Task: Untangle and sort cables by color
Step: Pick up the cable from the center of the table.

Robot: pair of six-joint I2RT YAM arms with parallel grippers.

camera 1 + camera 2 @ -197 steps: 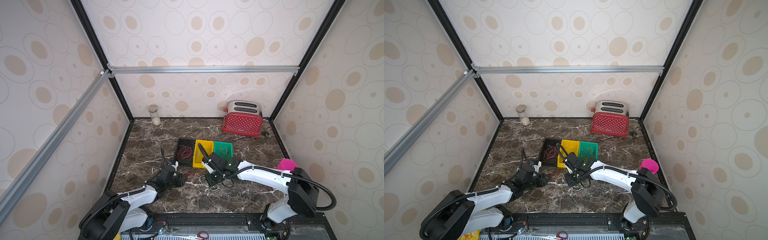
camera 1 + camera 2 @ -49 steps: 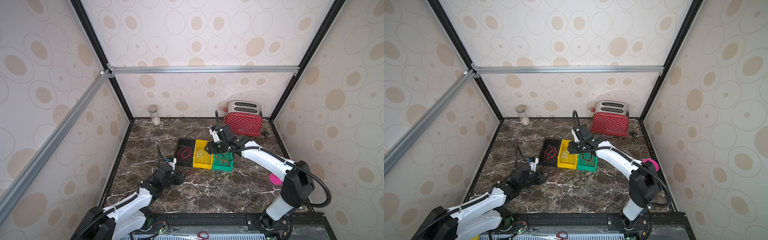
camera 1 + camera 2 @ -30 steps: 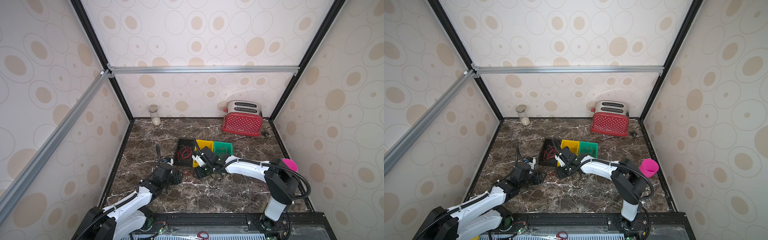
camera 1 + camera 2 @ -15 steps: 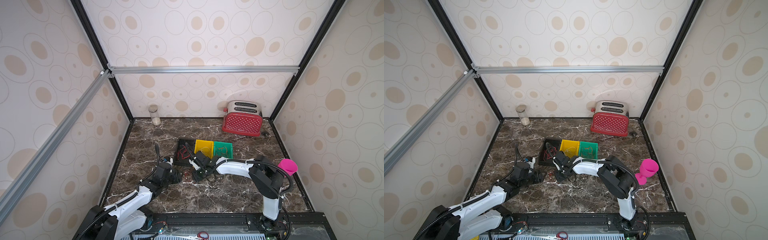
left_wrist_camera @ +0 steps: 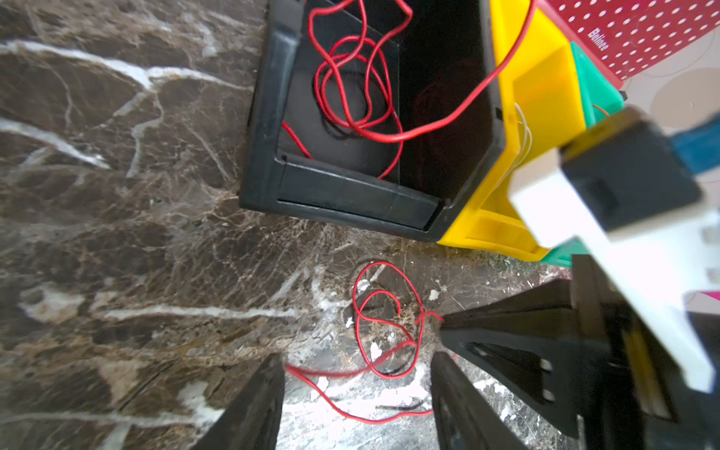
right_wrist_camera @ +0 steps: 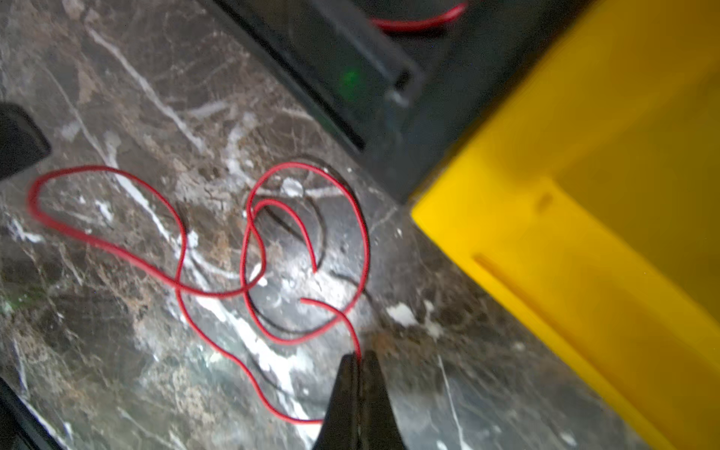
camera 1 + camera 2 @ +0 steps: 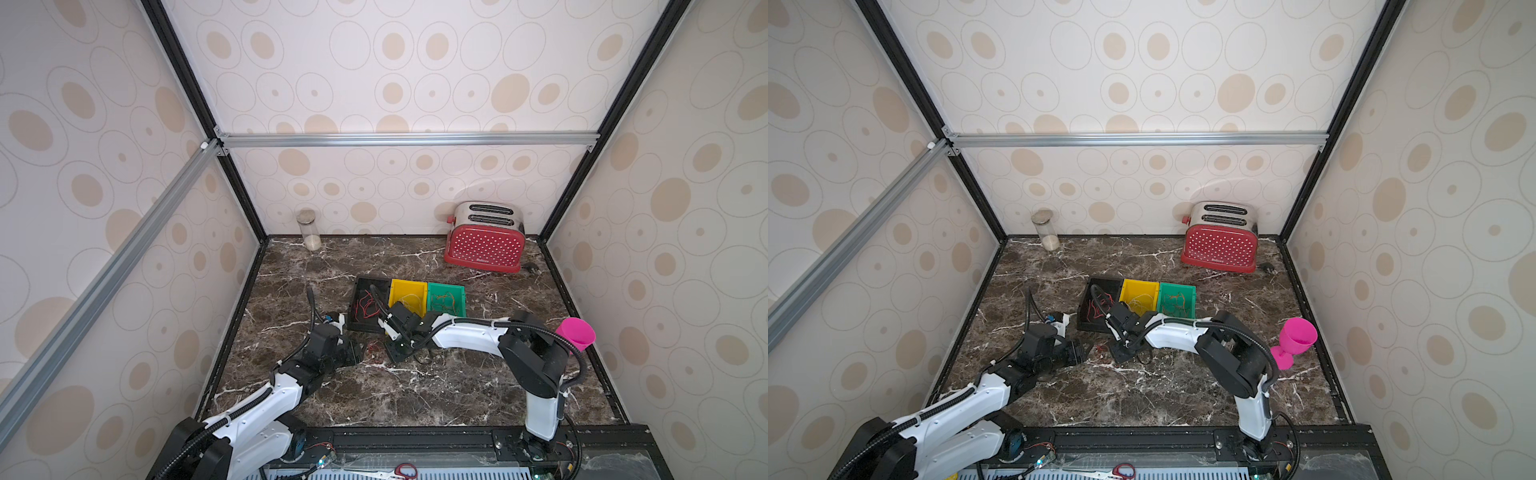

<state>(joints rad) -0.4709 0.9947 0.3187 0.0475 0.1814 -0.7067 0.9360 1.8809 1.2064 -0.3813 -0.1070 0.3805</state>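
A loose red cable (image 6: pixel 366 241) lies curled on the marble in front of the black bin (image 7: pixel 352 309); it also shows in both top views (image 7: pixel 374 347) (image 7: pixel 1100 349). My right gripper (image 6: pixel 358 356) is shut on one strand of it, tip down at the table (image 7: pixel 395 353). My left gripper (image 5: pixel 356 358) is open just to the left (image 7: pixel 353 353), its fingers standing either side of another stretch of the same red cable (image 5: pixel 355 311). More red cables (image 5: pixel 393 138) lie in the black bin. The yellow bin (image 7: pixel 409 281) holds whitish cables and the green bin (image 7: pixel 446 286) orange ones.
A red dotted toaster (image 7: pixel 484 239) stands at the back right and a glass jar (image 7: pixel 309 230) at the back left. A pink goblet (image 7: pixel 575 332) stands by the right wall, close to the right arm's elbow. The three bins sit side by side mid-table.
My right arm came back from over the bins, dropped to the marble in front of the black bin, and its jaws closed on the red cable. The left arm has risen a little and opened its jaws wider.
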